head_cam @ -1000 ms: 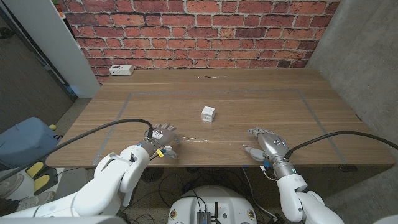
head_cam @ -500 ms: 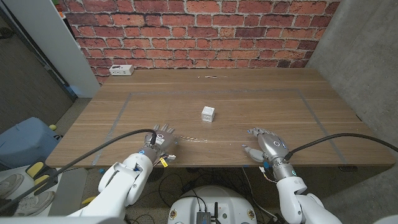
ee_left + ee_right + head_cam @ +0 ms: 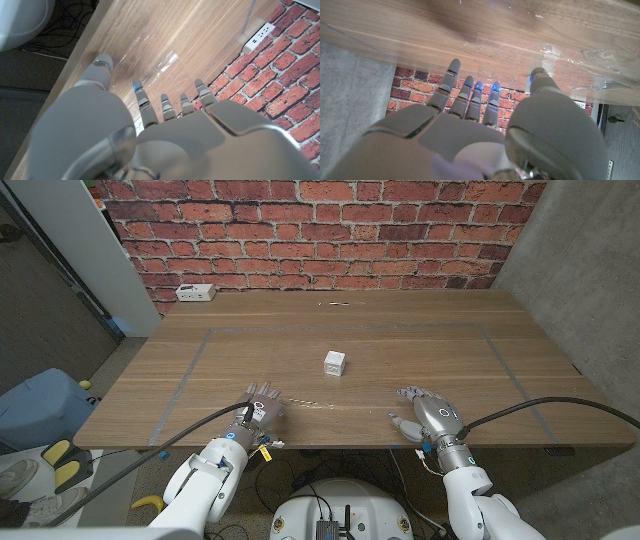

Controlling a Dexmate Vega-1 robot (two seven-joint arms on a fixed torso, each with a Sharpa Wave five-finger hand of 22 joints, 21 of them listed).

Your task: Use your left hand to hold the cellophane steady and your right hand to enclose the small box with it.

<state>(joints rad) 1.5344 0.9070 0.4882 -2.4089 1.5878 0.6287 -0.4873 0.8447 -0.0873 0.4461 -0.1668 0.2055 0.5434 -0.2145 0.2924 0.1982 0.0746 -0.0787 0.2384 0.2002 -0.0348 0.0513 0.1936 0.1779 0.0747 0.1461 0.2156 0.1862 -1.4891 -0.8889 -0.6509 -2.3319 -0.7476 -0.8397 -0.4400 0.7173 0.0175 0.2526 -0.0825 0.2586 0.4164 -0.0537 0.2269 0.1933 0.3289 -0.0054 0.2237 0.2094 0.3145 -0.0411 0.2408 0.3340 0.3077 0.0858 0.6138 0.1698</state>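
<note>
- Head view puts your small box (image 3: 335,362) near the middle of the wooden table (image 3: 420,340), standing alone, well beyond both hands and roughly between them.
- The cellophane (image 3: 310,403) is a clear sheet lying on the table nearer you than the box; you can read it only by thin glints running from your left hand toward your right. Its full outline cannot be made out.
- Your left hand (image 3: 261,407) sits at the near table edge, fingers spread and reaching toward the box, gripping nothing. The glinting edge of the sheet begins just beside its fingertips.
- In the left wrist view your left-hand fingers (image 3: 165,107) are extended and apart, with shiny creases of the cellophane (image 3: 160,67) just ahead of the tips. Whether the tips touch the sheet cannot be told.
- Your right hand (image 3: 428,412) is also at the near edge, fingers splayed and holding nothing, well apart from the box.
- In the right wrist view your right-hand fingers (image 3: 470,95) are straight and separated, and the crinkled film (image 3: 580,55) lies on the wood just past the thumb side.
- A white power strip (image 3: 195,293) lies at the far left corner of the table, in front of the brick wall (image 3: 320,230).
</note>
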